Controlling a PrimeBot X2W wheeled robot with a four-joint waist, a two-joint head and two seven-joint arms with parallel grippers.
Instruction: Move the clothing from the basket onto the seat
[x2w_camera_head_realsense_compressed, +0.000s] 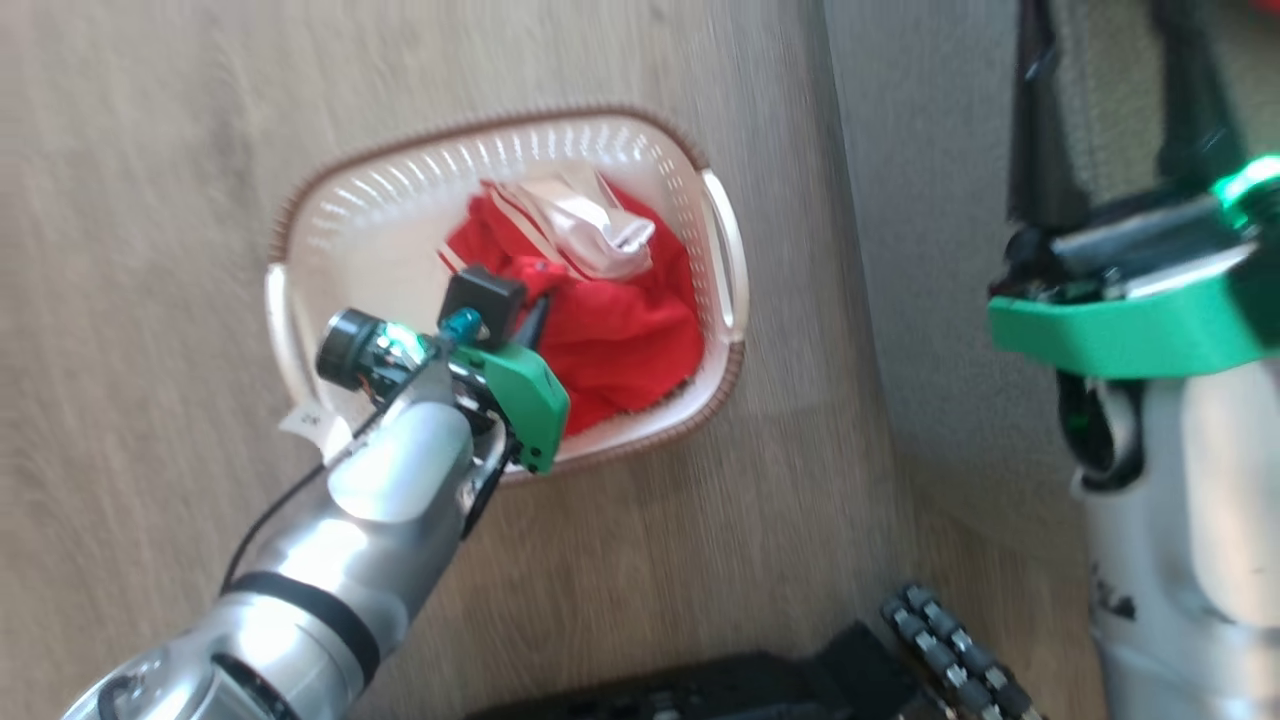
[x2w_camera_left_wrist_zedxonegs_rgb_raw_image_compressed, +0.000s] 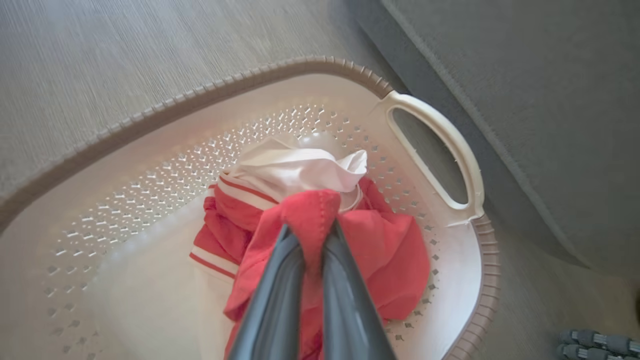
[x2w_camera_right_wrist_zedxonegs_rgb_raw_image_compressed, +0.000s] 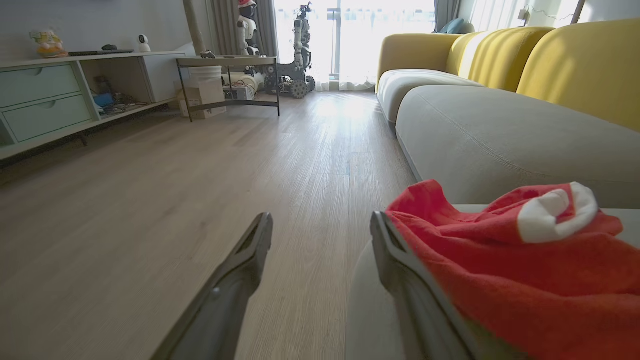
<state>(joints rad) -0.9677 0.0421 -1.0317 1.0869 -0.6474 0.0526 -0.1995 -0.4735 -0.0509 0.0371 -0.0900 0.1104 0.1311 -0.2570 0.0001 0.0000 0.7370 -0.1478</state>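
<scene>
Head view: the basket (x2w_camera_head_realsense_compressed: 300, 200) stands on the wooden floor (x2w_camera_head_realsense_compressed: 150, 300), with the grey seat (x2w_camera_head_realsense_compressed: 930, 200) just beside it at 3 o'clock. The clothing (x2w_camera_head_realsense_compressed: 620, 330) in it, red with white-striped trim and a white piece on top, is bunched in the basket's 3 o'clock half. The left arm enters from 7 o'clock, and the left gripper (x2w_camera_head_realsense_compressed: 530, 320) dips into the pile at its 9 o'clock edge.

Left wrist view: the left gripper (x2w_camera_left_wrist_zedxonegs_rgb_raw_image_compressed: 312, 235) has its 2 fingers pressed together on a raised fold of the red clothing (x2w_camera_left_wrist_zedxonegs_rgb_raw_image_compressed: 390, 260). The fold stands up between the tips. The white piece lies at 12 o'clock of the tips, the striped trim at 9 to 10 o'clock, and the rest of the red fabric spreads toward 3 and 5 o'clock. The basket (x2w_camera_left_wrist_zedxonegs_rgb_raw_image_compressed: 200, 95) rim curves around at 12 o'clock; the seat (x2w_camera_left_wrist_zedxonegs_rgb_raw_image_compressed: 525, 100) is at 2 o'clock.

Right wrist view: the right gripper (x2w_camera_right_wrist_zedxonegs_rgb_raw_image_compressed: 322, 220) is spread, with bare floor showing between its fingers. A second red garment (x2w_camera_right_wrist_zedxonegs_rgb_raw_image_compressed: 525, 280) with a white patch lies on the seat (x2w_camera_right_wrist_zedxonegs_rgb_raw_image_compressed: 500, 145), at 3 to 4 o'clock of the tips. It rests against the outer side of the 3 o'clock finger (x2w_camera_right_wrist_zedxonegs_rgb_raw_image_compressed: 395, 270) and is not between the fingers.
</scene>
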